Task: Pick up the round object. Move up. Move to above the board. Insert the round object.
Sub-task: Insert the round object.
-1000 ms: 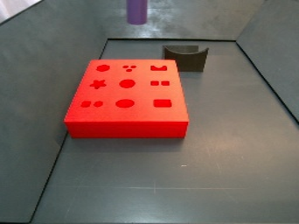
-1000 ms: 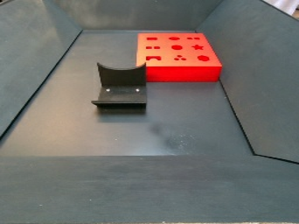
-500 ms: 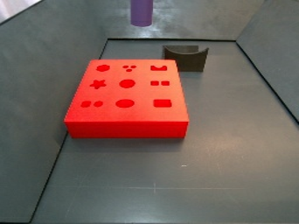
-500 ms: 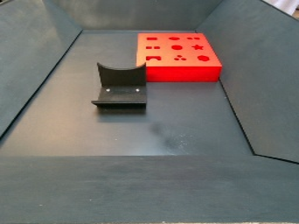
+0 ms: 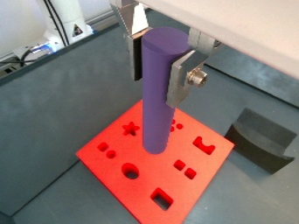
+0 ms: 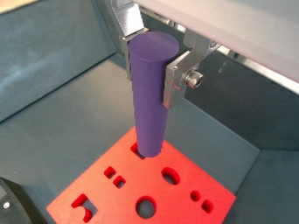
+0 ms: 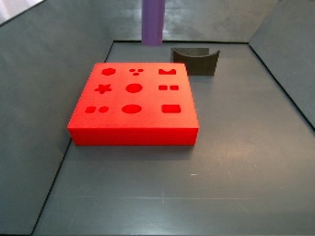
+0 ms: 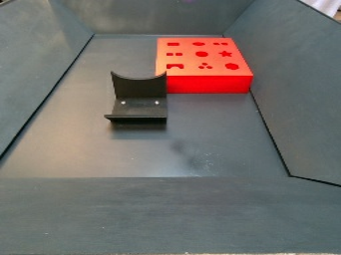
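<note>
My gripper (image 5: pixel 160 54) is shut on the round object, a tall purple peg (image 5: pixel 156 105), gripping its upper end and holding it upright, high above the board. The peg also shows in the other wrist view (image 6: pixel 149 96), held by the gripper (image 6: pixel 152 57). In a side view only the peg's lower part (image 7: pixel 153 23) shows at the top edge; the gripper itself is out of frame. The red board (image 7: pixel 133 101) lies flat on the floor with its shape holes facing up; it shows in both side views (image 8: pixel 204 63) and below the peg in both wrist views (image 5: pixel 158 171) (image 6: pixel 140 188).
The dark fixture (image 7: pixel 196 60) stands on the floor beyond the board's far right corner, and shows nearer the camera in a side view (image 8: pixel 136 98). Grey walls (image 7: pixel 50 37) enclose the floor on all sides.
The purple peg has come lower in the side view and shifted slightly right, so more of its length now shows. The board and fixture have not moved.
</note>
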